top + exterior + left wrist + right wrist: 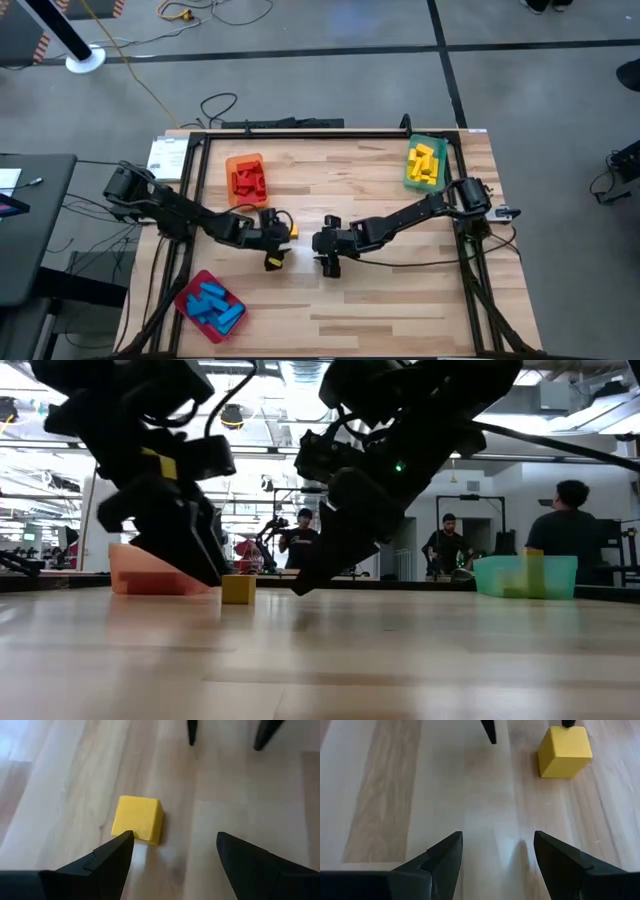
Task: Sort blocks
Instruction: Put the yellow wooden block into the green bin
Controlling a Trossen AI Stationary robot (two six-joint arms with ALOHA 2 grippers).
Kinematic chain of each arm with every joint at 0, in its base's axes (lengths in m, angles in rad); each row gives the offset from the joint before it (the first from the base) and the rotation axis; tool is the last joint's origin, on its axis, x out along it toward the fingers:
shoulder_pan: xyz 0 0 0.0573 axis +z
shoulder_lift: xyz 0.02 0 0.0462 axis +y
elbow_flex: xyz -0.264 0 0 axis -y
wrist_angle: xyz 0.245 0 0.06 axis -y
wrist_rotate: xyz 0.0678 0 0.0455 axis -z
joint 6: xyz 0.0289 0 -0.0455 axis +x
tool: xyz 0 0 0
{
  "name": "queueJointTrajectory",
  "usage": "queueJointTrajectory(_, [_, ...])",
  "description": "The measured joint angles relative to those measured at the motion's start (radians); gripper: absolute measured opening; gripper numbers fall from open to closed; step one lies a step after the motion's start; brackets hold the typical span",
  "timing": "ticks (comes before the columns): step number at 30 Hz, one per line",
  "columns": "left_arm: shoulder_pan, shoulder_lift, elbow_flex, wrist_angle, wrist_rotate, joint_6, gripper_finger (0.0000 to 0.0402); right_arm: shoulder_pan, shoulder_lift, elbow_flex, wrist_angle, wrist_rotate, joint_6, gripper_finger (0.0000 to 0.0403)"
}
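Yellow cube [137, 818] loose on bare wood at table centre, just beside one finger of wide-open, empty left gripper [172, 857], not between; likely nudged away on closing; right gripper [495, 855] opposite, near, equally spread and empty.

A lone yellow block [274, 262] sat on the worktop [400, 300], with bare wood open on every side of it. The left end effector [277, 243], fingers spread, crowded it from just beside, while the right end effector [328, 262], also spread, stood near, leaving a narrow lane between them.
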Motion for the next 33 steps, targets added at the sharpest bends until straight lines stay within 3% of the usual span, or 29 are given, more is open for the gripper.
queueJointTrajectory(8, [0.049,0.032,-0.002,0.005,-0.001,-0.016,0.0254,0.007,0.0,0.0,-0.008,0.001,0.006,0.026])
queueJointTrajectory(13, [0.039,-0.03,0.001,0.012,0.018,-0.006,0.0241,0.014,0.0,0.0,-0.021,0.0,0.01,0.026])
queueJointTrajectory(19, [0.063,-0.065,0.001,0.016,0.018,0.109,0.0239,0.015,0.0,0.0,-0.02,0.0,0.015,0.026])
queueJointTrajectory(23, [0.125,-0.032,0.001,0.055,0.106,0.169,0.0249,0.015,0.0,0.0,-0.016,0.0,0.016,0.026])
queueJointTrajectory(33, [0.218,0.05,0.0,0.106,0.194,0.254,0.029,0.017,0.0,0.0,-0.009,0.0,0.018,0.026])
